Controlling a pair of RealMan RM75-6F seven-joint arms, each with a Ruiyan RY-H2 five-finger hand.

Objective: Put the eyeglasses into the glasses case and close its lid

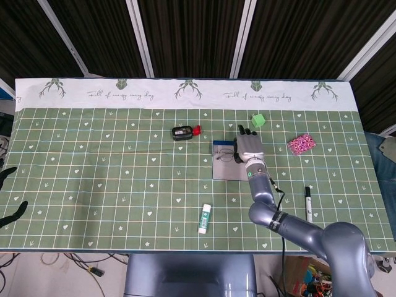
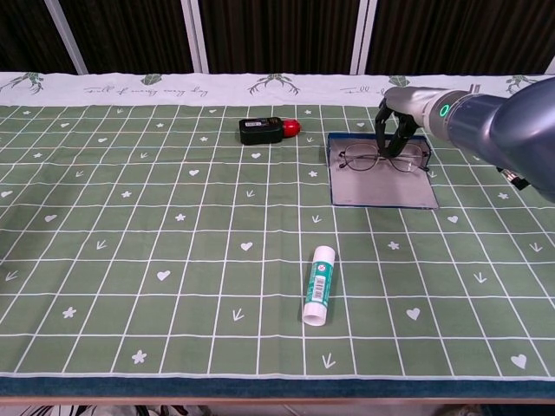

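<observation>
eyeglasses [image 2: 381, 159] partly hidden by right robot hand [image 2: 395, 130]

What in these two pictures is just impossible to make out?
- Whether the right hand truly grips the eyeglasses: chest view, the fingers overlap the frame.
- Part of the eyeglasses: head view, the hand covers them.
- Whether the flat glasses case has a raised lid: neither view shows one.
- The left hand: head view, cut off by the left edge.
- The glue stick label: too small.
</observation>
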